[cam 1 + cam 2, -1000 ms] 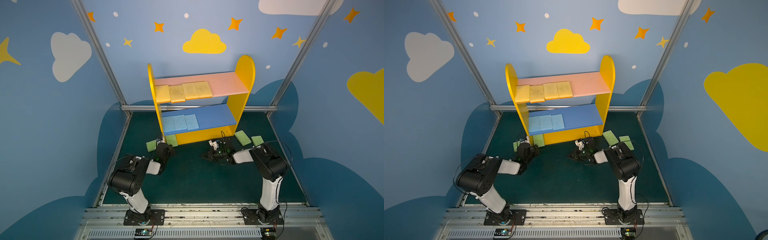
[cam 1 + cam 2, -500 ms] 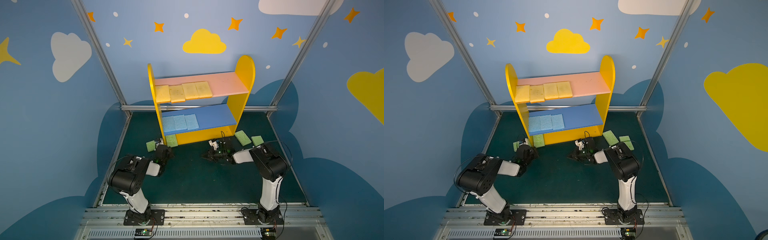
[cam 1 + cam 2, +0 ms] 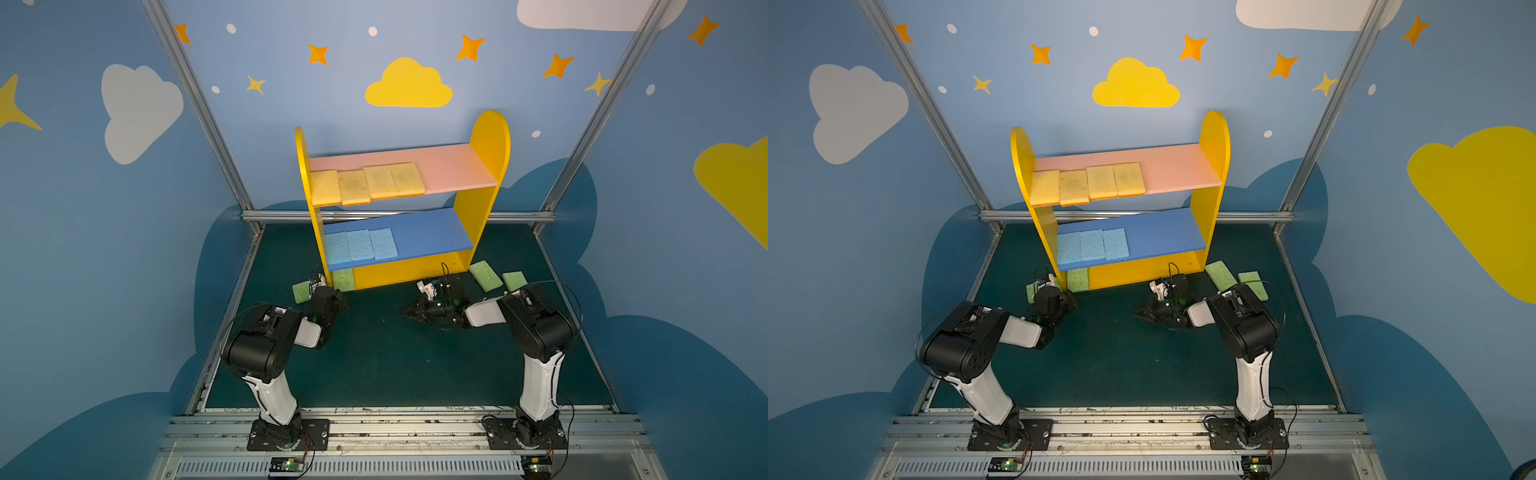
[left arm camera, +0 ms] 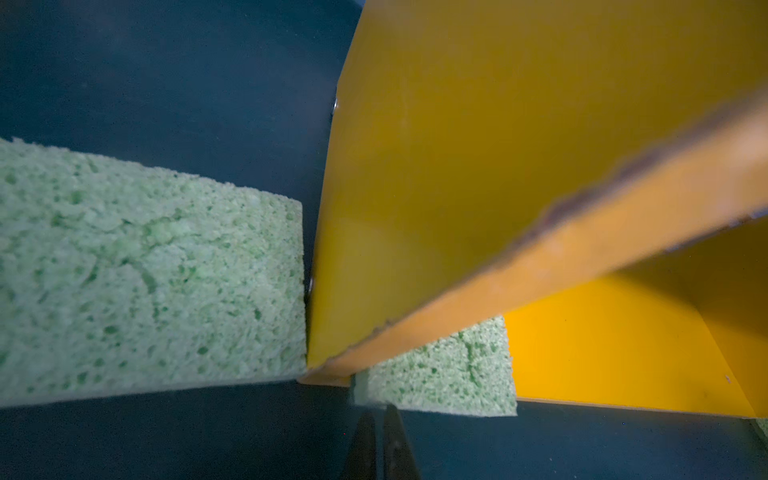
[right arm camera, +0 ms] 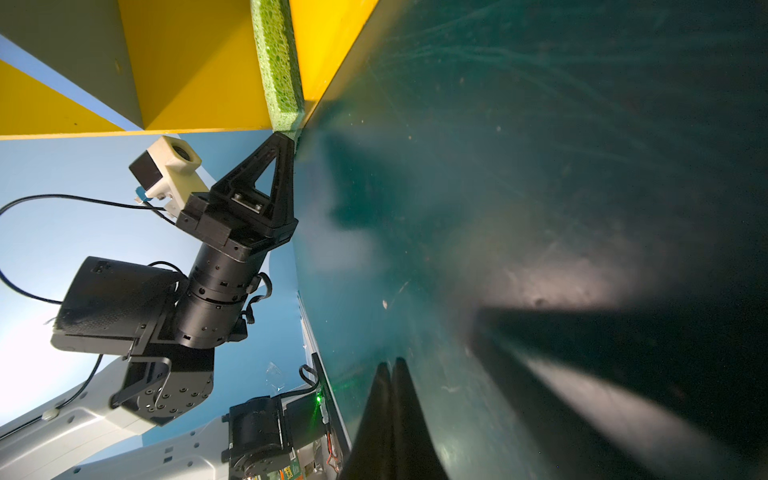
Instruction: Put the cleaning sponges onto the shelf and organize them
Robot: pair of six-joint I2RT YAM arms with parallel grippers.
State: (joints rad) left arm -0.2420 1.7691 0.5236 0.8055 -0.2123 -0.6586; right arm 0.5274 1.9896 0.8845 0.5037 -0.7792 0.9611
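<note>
The left arm (image 3: 266, 345) and right arm (image 3: 536, 328) are built alike: bulky black joint housings, glossy white link shells, and black base plates (image 3: 289, 434) fixed with silver screws. Thin black cables (image 5: 75, 197) loop off them, a white camera block (image 5: 166, 166) sits at the wrist, and the left gripper (image 5: 286, 139) is a black, open triangular frame.

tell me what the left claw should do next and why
Probably slide the left claw sideways over the light green foam sponge on the dark mat outside the yellow wooden shelf and open to grasp it: it is the nearest loose one, and another green sponge already sits on the yellow base.
</note>
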